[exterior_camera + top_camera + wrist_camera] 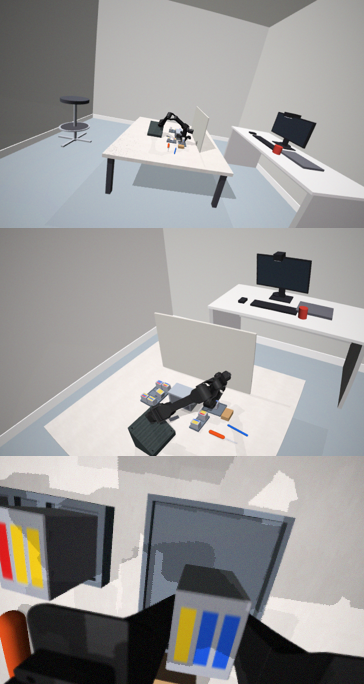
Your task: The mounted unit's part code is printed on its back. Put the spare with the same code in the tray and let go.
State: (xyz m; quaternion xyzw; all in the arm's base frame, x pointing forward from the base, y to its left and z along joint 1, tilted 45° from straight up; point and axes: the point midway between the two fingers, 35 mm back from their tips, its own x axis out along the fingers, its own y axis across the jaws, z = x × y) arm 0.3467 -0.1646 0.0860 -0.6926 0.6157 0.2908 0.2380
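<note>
My gripper (214,404) (203,605) is shut on a grey spare (207,638) with one yellow and two blue stripes. It holds the spare low over the tray (221,412) (245,538); whether the spare touches the tray's floor I cannot tell. A spare (203,414) (25,556) with one red and two yellow stripes stands in the small rack (199,427) (107,546) beside the tray. Another spare (195,423) with blue and yellow stripes stands there too. Several striped blocks stand on the left rack (152,391). I cannot make out the mounted unit or its back code.
A grey housing (182,389) stands between the left rack and the tray. A tan block (227,414) sits against the tray's right side. An orange screwdriver (217,434) and a blue pen (237,430) lie in front. A tall upright panel (206,349) (200,129) stands behind.
</note>
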